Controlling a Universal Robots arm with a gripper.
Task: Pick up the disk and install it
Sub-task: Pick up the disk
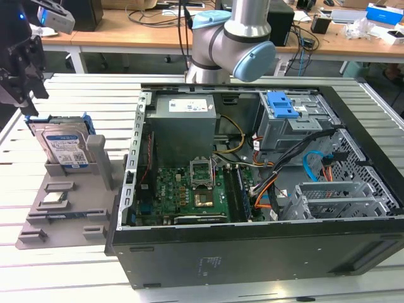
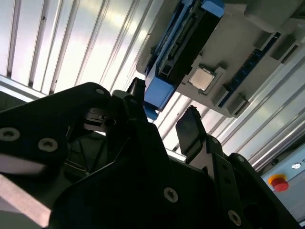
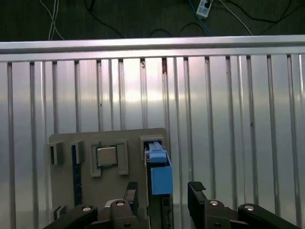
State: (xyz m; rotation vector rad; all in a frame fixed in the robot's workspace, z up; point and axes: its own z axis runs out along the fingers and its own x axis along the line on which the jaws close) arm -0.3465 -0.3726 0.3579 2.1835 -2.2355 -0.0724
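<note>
Disk [image 1: 63, 146] upright on edge in grey holder [image 1: 63, 228], exterior view's left, outside open computer case [image 1: 240, 255]. Gripper [image 3: 163, 190] spread, fingers straddling disk's blue top rail, gap each side. Slatted table [image 3: 228, 119] surrounds holder.

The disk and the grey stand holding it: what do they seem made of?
The disk: silver metal casing, judging by its dull sheen, with a white-and-blue label, probably paper. Its carrier rail: smooth blue plastic, apparently moulded. The stand: matte grey, evenly coloured, probably plastic; the exact kind is unclear.
</note>
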